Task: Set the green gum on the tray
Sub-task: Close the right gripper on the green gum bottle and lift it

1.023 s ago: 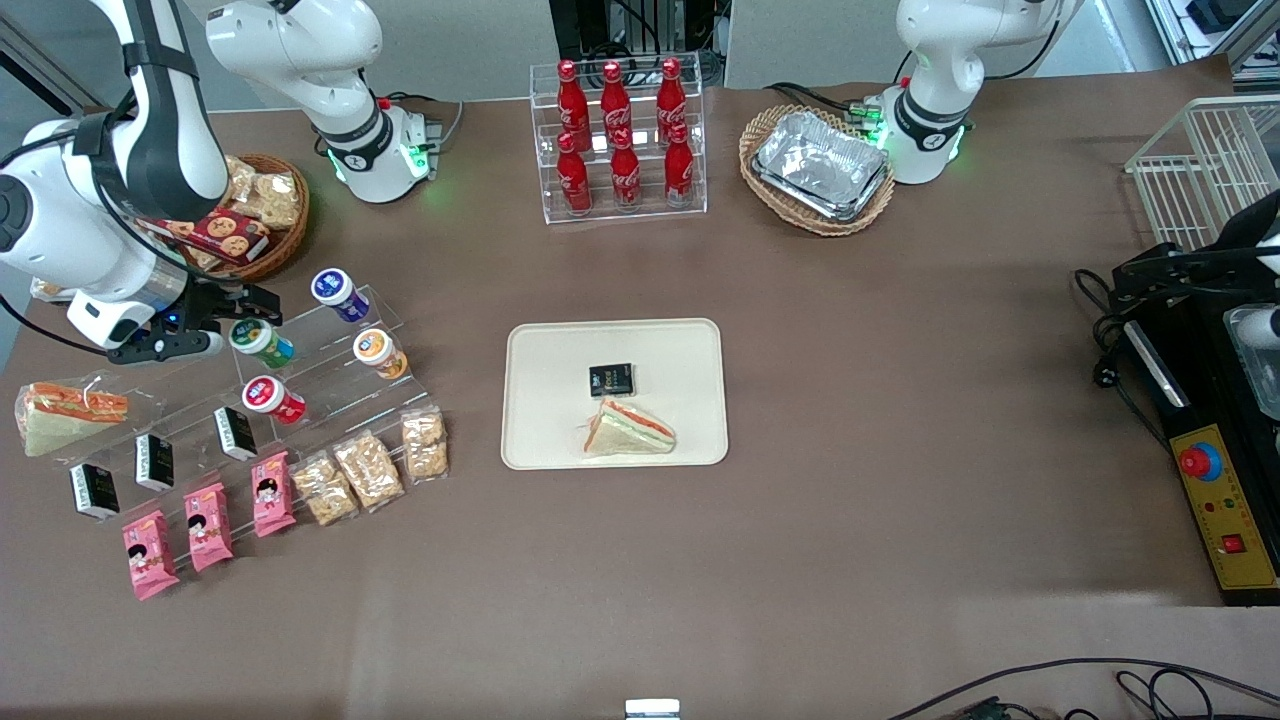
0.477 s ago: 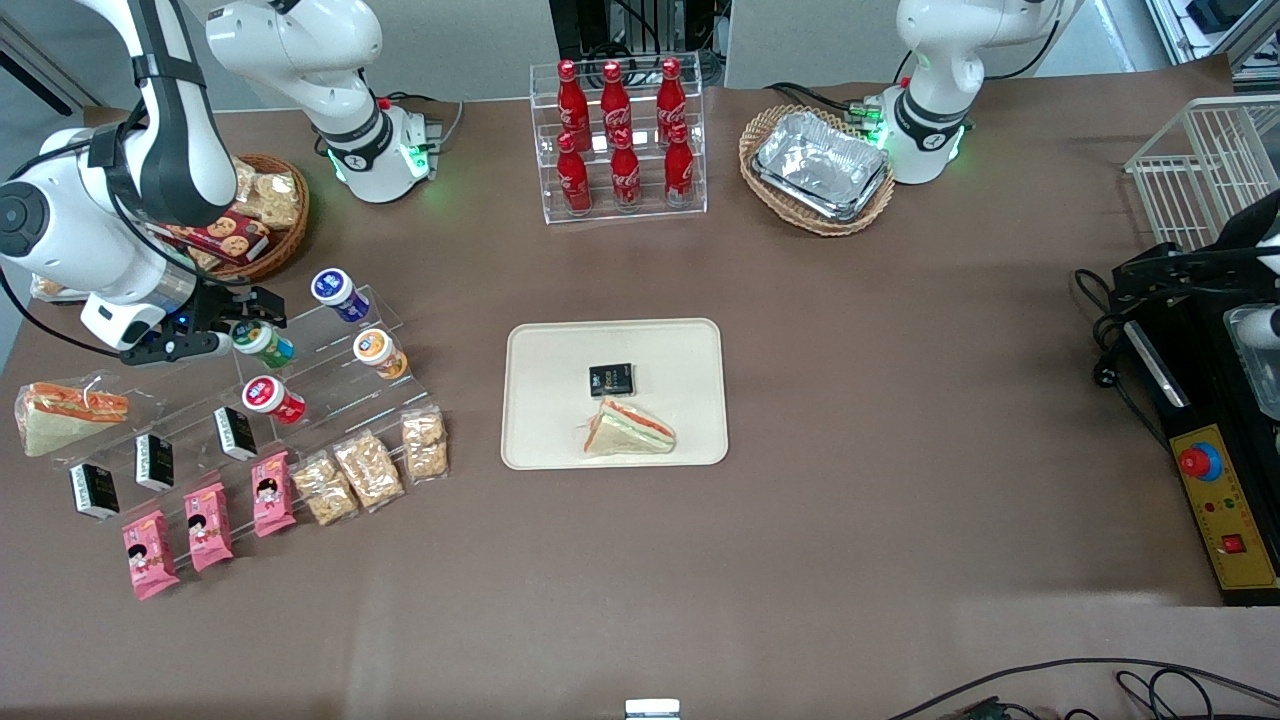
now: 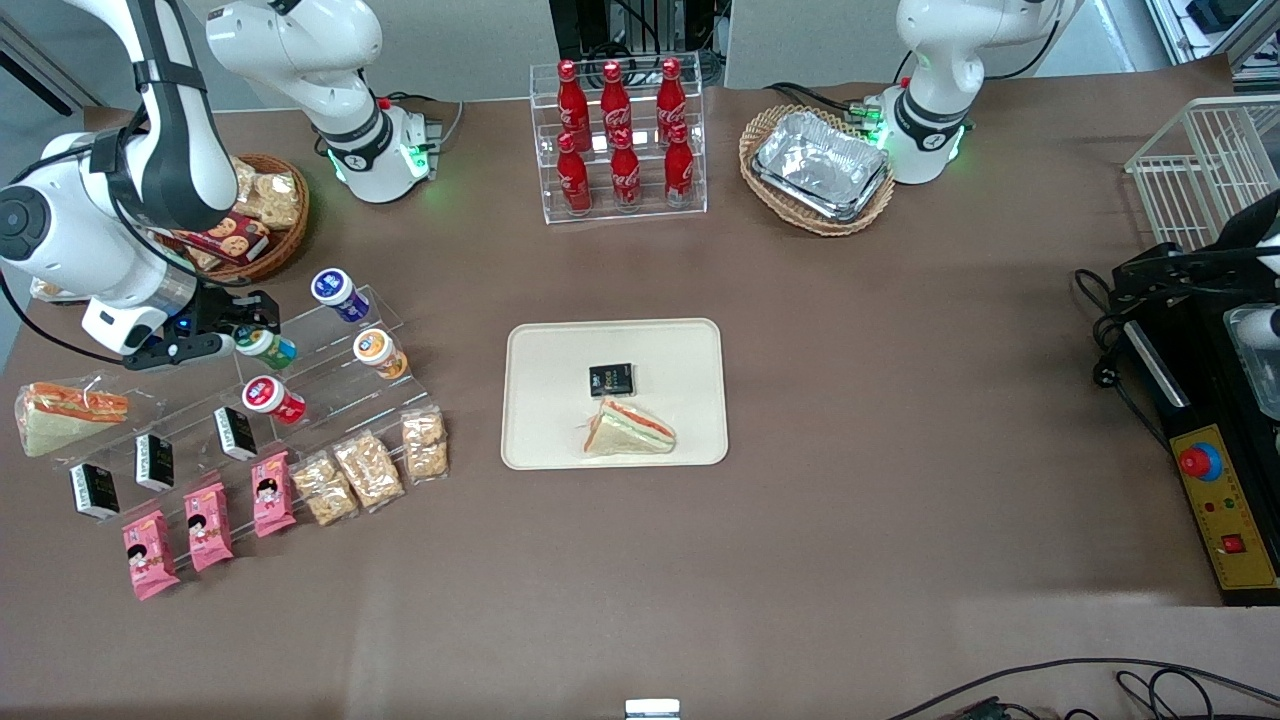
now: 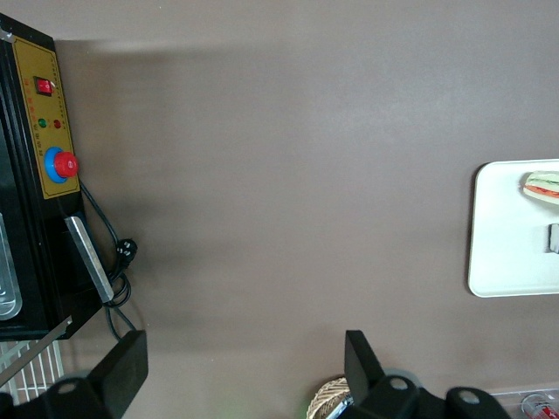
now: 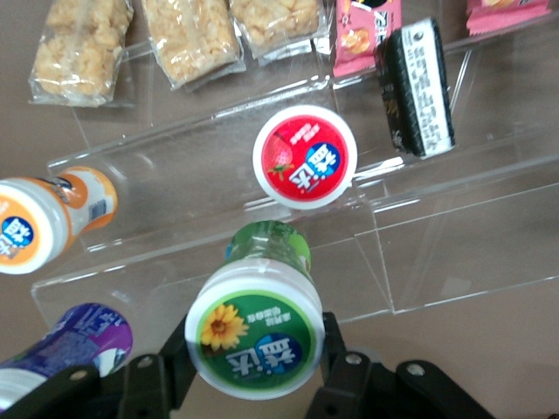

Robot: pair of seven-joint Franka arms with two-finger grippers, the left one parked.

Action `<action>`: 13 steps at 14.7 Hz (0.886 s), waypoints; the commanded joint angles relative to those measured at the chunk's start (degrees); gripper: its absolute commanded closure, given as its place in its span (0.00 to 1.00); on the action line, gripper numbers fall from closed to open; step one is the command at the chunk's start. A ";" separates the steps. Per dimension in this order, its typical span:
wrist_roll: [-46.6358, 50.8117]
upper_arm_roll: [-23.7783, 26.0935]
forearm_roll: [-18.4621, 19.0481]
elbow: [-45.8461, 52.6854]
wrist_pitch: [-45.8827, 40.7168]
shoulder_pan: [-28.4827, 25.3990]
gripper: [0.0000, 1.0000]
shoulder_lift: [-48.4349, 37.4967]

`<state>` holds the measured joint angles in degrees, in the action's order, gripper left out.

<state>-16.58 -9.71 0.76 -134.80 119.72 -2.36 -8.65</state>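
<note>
The green gum (image 3: 268, 347) lies on its side on the clear stepped stand (image 3: 330, 385), toward the working arm's end of the table. In the right wrist view its white lid with the green flower label (image 5: 255, 336) faces the camera. My right gripper (image 3: 245, 330) is down at the stand, with a black finger (image 5: 336, 353) pressed against each side of the lid, shut on the gum (image 5: 255, 349). The cream tray (image 3: 680, 345) lies mid-table and holds a black box (image 3: 611, 379) and a sandwich (image 3: 628, 428). The tray's edge also shows in the left wrist view (image 4: 502, 262).
On the same stand are a red gum (image 3: 272, 398), an orange gum (image 3: 380, 352) and a purple gum (image 3: 338, 294). Black boxes, pink packets and snack bars (image 3: 368, 470) lie nearer the front camera. A cookie basket (image 3: 262, 215) and a cola rack (image 3: 620, 140) stand farther back.
My gripper has shifted a little toward the green gum and its fingers have come together around the lid. The gum has barely moved on the stand.
</note>
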 commanded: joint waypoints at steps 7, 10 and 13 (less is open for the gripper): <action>-1.09 0.22 -0.32 21.83 -23.88 -0.27 0.53 3.02; -0.83 0.57 -1.28 30.61 -33.55 -1.15 0.53 3.02; 1.19 1.01 -3.83 38.89 -41.39 -1.77 0.53 3.89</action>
<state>-17.07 -8.95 -0.89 -105.22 86.06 -3.37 -7.39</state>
